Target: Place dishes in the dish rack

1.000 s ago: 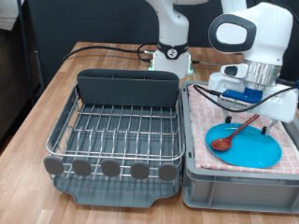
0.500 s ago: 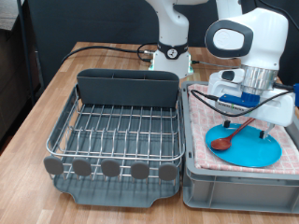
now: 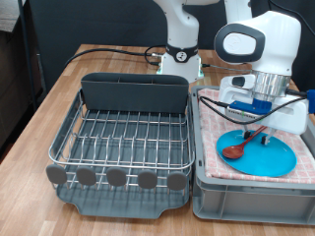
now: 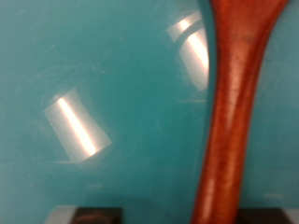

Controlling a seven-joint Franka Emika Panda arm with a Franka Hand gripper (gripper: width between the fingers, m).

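Low over the round, glossy bright-blue plate [image 3: 261, 152] hangs the claw [image 3: 258, 122], directly above the handle of the small reddish-brown wooden spoon [image 3: 243, 142], its fingers spread partly open. In the wrist view the smooth, rounded spoon handle [image 4: 232, 112] lies across the shiny plate [image 4: 93, 84], which sits on a checked cloth [image 3: 212, 133] in a grey bin [image 3: 246, 192]. At nine o'clock from the bin, on the wooden counter [image 3: 39, 118], stands the rectangular silver wire dish rack [image 3: 123, 138] with its dark grey tray and tall grey cutlery holder [image 3: 133, 91].

Blue plate [image 3: 259, 153]: 1. Wooden spoon [image 3: 243, 141]: 1. Wire dish rack [image 3: 123, 137]: 1. Grey bin [image 3: 246, 192]: 1. Checked cloth [image 3: 219, 128]: 1.
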